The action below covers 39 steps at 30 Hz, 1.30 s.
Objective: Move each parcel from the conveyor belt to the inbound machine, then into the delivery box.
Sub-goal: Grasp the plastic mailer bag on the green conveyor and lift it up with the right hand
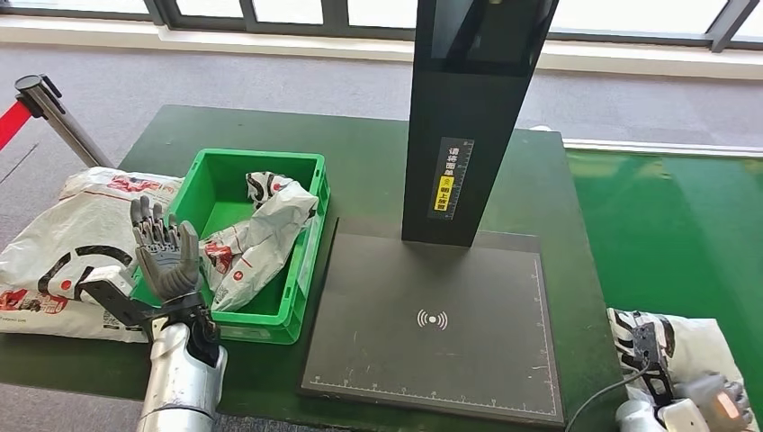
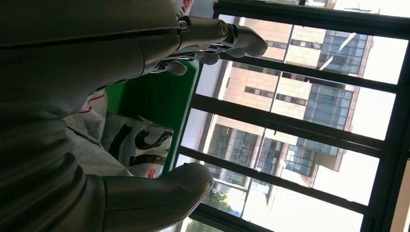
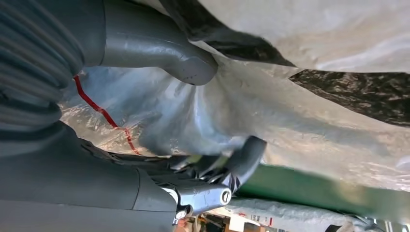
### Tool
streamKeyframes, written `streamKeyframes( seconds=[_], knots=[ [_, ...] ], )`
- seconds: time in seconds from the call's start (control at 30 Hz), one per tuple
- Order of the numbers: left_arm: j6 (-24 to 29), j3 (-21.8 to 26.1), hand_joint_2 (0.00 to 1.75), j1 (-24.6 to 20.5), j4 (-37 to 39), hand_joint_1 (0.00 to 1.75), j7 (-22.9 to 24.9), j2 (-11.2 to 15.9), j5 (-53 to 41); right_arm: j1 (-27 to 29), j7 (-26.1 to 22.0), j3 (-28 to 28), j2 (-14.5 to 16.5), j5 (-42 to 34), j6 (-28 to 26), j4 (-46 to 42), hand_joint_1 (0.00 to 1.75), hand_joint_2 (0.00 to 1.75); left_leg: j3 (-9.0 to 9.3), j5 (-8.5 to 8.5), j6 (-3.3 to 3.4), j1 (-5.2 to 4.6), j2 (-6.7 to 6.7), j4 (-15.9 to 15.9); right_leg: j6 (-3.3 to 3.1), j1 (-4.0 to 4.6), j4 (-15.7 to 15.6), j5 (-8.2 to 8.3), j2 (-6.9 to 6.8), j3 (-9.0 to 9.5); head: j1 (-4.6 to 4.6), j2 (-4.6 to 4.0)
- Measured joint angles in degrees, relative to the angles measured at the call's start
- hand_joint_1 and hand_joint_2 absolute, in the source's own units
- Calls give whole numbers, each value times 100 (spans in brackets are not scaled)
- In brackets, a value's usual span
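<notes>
A crumpled white parcel (image 1: 256, 238) lies slumped in the green box (image 1: 301, 261); another white parcel (image 1: 688, 351) lies on the green belt (image 1: 684, 225), gripped by the right hand (image 1: 720, 405).

Left arm (image 1: 183, 378) up from bottom left, forearm near vertical. Left hand (image 1: 167, 255) raised, palm forward, fingers (image 1: 148, 216) spread and upright, nothing in it. Right hand (image 1: 711, 400) low at bottom-right corner, mostly cropped; in right wrist view thumb (image 3: 159, 46) and fingers (image 3: 239, 162) pinch a fold of white parcel (image 3: 300, 111).
</notes>
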Motion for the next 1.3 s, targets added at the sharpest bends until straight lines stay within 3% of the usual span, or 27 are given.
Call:
streamKeyframes(
  seconds=[0.33,0.53,0.67,0.73,0.8,0.87,0.93,1.07,1.3],
  knots=[
    [2,3,175,-25,87,0,-2,12,-77,8,-564,-160,-4,-211,-657,29,175,175,0,4,10,-4,-1,4,11,-4,0,9,-1,10,0,0],
    [-73,10,175,-28,98,0,-3,17,-26,6,-805,-236,-2,-266,-782,24,175,175,0,5,9,-3,-4,3,11,-3,1,9,-6,11,0,0],
    [-172,21,175,-37,121,0,-4,28,30,64,-1421,-273,84,-538,-851,-233,175,175,-2,7,11,-5,-8,2,11,-4,2,8,-12,13,1,0],
    [-191,37,175,-38,126,0,-4,35,48,111,-2274,-354,244,-893,-868,-626,175,175,-3,9,9,-5,-8,1,11,-4,5,9,-12,12,1,0],
    [-192,52,175,-38,127,0,-4,39,53,111,-3586,-557,522,-1390,-877,-1216,175,175,-4,12,5,-6,-5,1,10,-4,9,10,-10,7,0,0],
    [-190,57,175,-36,128,0,-4,38,55,47,-5041,-881,900,-1974,-881,-1951,175,175,-3,17,1,-5,-6,0,9,-3,12,10,-10,3,-1,0],
    [-178,57,175,-32,135,0,-3,34,55,5,-5918,-1101,1316,-2582,-882,-2786,175,175,-4,23,-1,-3,-17,0,6,-2,15,8,-21,2,-1,0],
    [-120,57,175,-28,154,0,-4,30,52,109,-6164,-996,1956,-3504,-881,-4399,175,175,-7,26,-3,-2,-36,-3,-1,-2,17,2,-40,6,-1,0],
    [-105,57,175,-27,187,0,-2,34,136,565,-5983,-49,2421,-4097,-872,-5996,175,175,-12,24,-4,-1,-32,-6,-6,0,16,-2,-39,2,1,0]
  ],
)
